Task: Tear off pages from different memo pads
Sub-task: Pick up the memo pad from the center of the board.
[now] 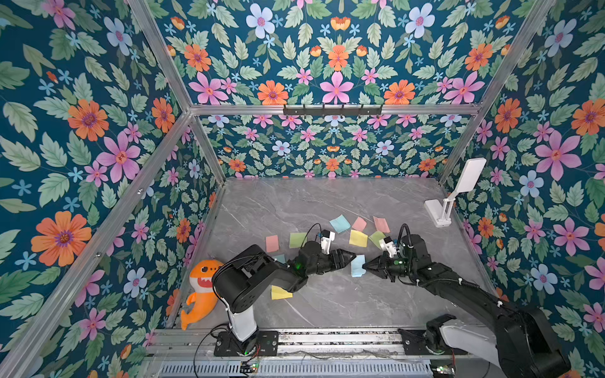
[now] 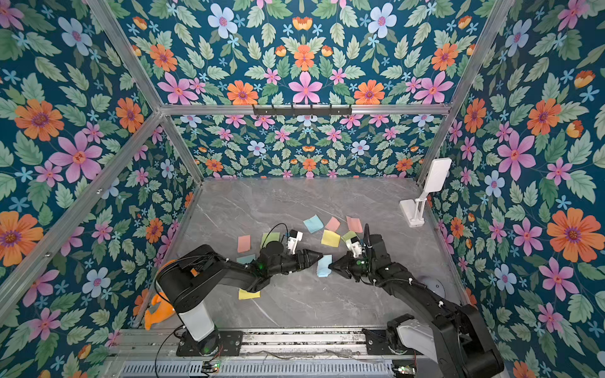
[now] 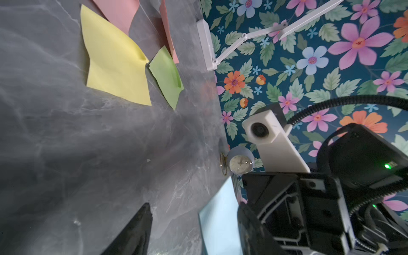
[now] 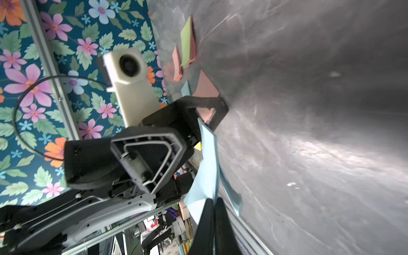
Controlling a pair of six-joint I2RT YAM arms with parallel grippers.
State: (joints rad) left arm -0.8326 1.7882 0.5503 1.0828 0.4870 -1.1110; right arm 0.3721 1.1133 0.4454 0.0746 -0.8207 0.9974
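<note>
Since its jaws pinch the blue page (image 1: 357, 266) by one edge, the right hand (image 1: 367, 265) holds it up from 3 o'clock. The left hand (image 1: 353, 256), at 9 o'clock, stands parted about the other edge, not clamping. Toward 12 o'clock, loose pages (image 1: 358, 238) lie on the surface (image 1: 327, 203).

- The far third of the grey table (image 1: 327, 196) is bare from wall to wall, except for a white folding stand (image 1: 440, 209) in the far right corner.
- Across the middle, loose pages (image 1: 358, 238) lie scattered, with memo pads (image 1: 272, 243) to their left.
- The left gripper (image 1: 351, 255), jaws apart, and the right gripper (image 1: 366, 265), pinching a blue page (image 1: 357, 265), meet almost tip to tip at the centre, so both arms bar the way across.
- The near strip between the arm bases is bare, apart from a yellow paper square (image 1: 281, 293) partly under the left arm.
- An orange shark plush (image 1: 203, 288) fills the near left corner.
</note>
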